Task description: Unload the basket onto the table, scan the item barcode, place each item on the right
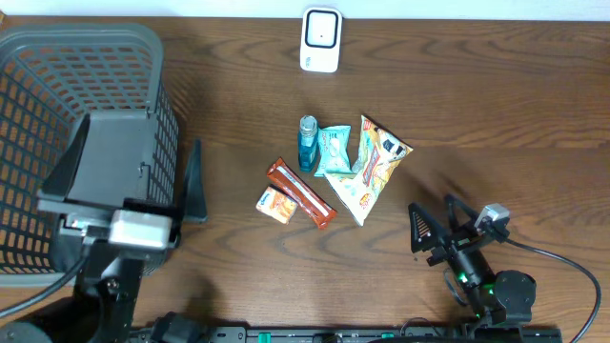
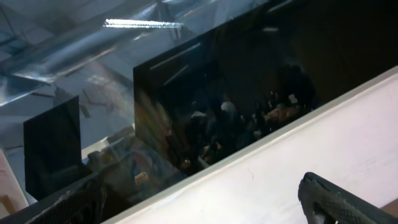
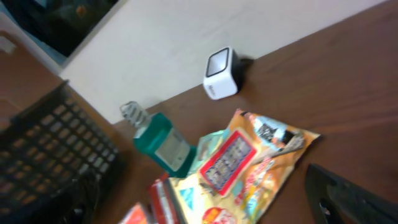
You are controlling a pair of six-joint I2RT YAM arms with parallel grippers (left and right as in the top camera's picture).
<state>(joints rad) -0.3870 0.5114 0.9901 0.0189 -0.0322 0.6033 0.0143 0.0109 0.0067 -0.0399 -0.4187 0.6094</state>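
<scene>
Left gripper (image 1: 133, 143) stands wide, empty, hiding part of the basket (image 1: 57, 57); its wrist view shows a dark, reflective panel above a white edge. Right gripper (image 1: 437, 219) wide, empty, near right; packets (image 1: 376, 167) blurred, barcodes unreadable

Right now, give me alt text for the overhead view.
Five grocery items cluster on the table: a teal bottle, teal packet, yellow snack bag, orange bar and small orange packet. A white scanner sits at the far edge, a grey basket at the left; the right hand is open, holding nothing.

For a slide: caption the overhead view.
Snack packets and a teal plastic bottle clustered on a wooden table near a white scanner.
</scene>
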